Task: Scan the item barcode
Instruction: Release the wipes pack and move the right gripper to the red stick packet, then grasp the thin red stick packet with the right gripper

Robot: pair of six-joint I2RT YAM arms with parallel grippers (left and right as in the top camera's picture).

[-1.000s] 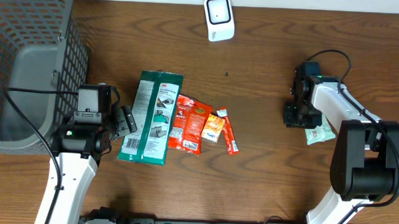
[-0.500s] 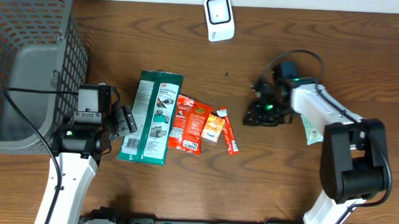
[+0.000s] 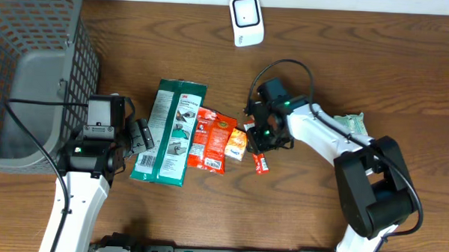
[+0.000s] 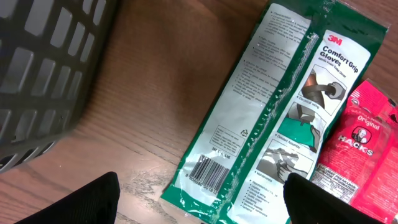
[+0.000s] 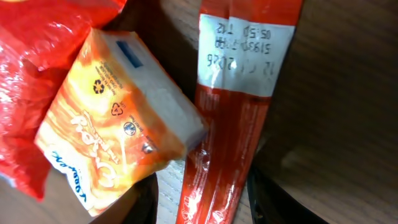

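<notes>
A white scanner (image 3: 245, 20) stands at the table's far edge. Mid-table lie a green 3M gloves pack (image 3: 169, 131), a red Hacks bag (image 3: 213, 139), a small orange packet (image 3: 239, 144) and a slim red stick packet (image 3: 260, 159). My right gripper (image 3: 263, 137) is low over the stick packet (image 5: 230, 124), open, with one finger on each side of it; the orange packet (image 5: 112, 137) lies against the left finger. My left gripper (image 3: 140, 134) hangs open over the gloves pack's lower end, where a barcode (image 4: 208, 173) shows.
A large grey mesh basket (image 3: 32, 67) fills the left back corner, close beside the left arm. A pale green packet (image 3: 353, 121) lies on the right, next to the right arm's link. Black cables trail from both arms.
My right arm has swung left from the pale green packet across to the red stick packet, its jaws a little wider. The left arm has not moved.
</notes>
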